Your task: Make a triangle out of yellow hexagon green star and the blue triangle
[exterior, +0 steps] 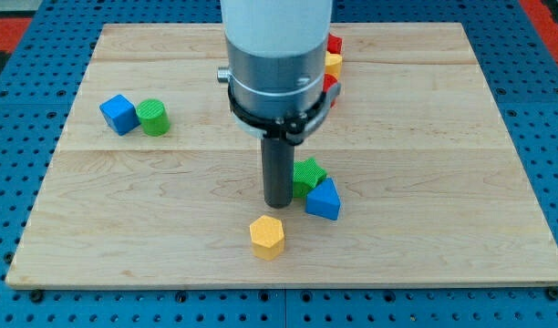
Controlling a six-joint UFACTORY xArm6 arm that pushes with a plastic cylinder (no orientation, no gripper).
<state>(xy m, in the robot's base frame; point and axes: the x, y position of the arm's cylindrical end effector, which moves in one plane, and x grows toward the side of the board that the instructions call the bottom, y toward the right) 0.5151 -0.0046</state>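
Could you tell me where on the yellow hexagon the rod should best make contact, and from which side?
Probably the flat left face of the yellow hexagon, approached from the view's left. It lies apart, below-left of the touching green star and blue triangle. My tip now stands above it, beside the star.

The counter (151, 182) is pale, matt wood with visible grain. The hexagon (267, 237), star (308, 173) and triangle (324, 199) look like matt painted blocks. My tip (278, 202) is dark, smooth.

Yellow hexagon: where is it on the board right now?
The yellow hexagon sits low on the board, just left of centre, apart from the blue triangle and green star, below my tip.
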